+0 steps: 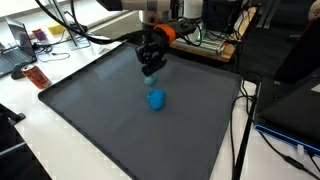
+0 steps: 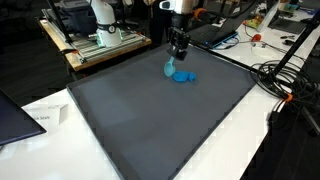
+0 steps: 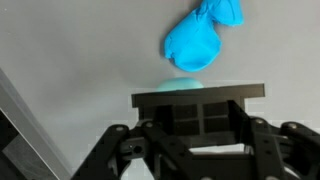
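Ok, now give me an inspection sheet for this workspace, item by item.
Surface: dark grey mat lying flat on a white table.
Job's things: blue soft lump on the mat; pale blue piece next to it, right at the gripper's tips.
Clutter: paper and dark laptop, both off the mat.
Grippers: gripper above the lump; grip unclear.
Cables: black cables at the table edge.
Surroundings: crowded benches behind.

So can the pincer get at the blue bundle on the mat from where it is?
Probably yes: the blue bundle lies in the open on the mat, just by the pincer. But it seems shut on a pale blue piece.
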`<action>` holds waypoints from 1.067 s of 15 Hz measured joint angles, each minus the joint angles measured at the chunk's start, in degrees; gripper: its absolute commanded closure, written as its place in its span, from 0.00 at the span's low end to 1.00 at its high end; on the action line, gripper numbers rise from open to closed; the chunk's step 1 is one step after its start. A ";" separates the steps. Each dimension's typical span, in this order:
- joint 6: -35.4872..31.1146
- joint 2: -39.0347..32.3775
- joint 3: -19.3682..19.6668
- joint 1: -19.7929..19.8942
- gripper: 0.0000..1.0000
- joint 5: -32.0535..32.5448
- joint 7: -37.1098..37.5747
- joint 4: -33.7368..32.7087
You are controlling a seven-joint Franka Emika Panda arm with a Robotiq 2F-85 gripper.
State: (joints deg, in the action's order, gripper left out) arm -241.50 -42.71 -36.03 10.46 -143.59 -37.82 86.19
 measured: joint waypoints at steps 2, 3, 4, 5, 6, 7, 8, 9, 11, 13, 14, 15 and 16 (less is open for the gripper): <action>0.00 0.02 2.79 -2.10 0.63 0.00 0.00 -0.18; 0.00 0.01 4.06 -3.03 0.63 0.00 0.00 -0.31; 0.00 0.01 5.16 -3.88 0.63 0.00 0.00 -0.49; 0.00 -0.03 6.19 -4.72 0.63 0.00 0.00 -0.76; 0.00 -0.08 7.14 -5.48 0.63 0.00 0.00 -1.04; 0.00 -0.17 7.95 -6.17 0.63 0.00 0.00 -1.24; 0.00 -0.32 8.73 -6.82 0.63 0.00 0.00 -1.44; 0.00 -0.49 9.70 -7.65 0.63 0.00 0.00 -1.67; 0.00 -0.84 11.95 -9.58 0.63 0.00 0.00 -2.06; 0.00 -1.36 14.66 -11.93 0.63 0.00 0.00 -2.42; 0.00 -1.67 16.28 -13.29 0.63 0.00 0.03 -2.46; 0.01 -2.04 17.82 -14.62 0.63 0.00 0.10 -2.46; 0.00 -2.30 19.17 -15.93 0.63 0.00 0.11 -2.56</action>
State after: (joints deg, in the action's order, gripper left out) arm -241.49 -45.01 -16.86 -5.47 -143.59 -37.71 83.63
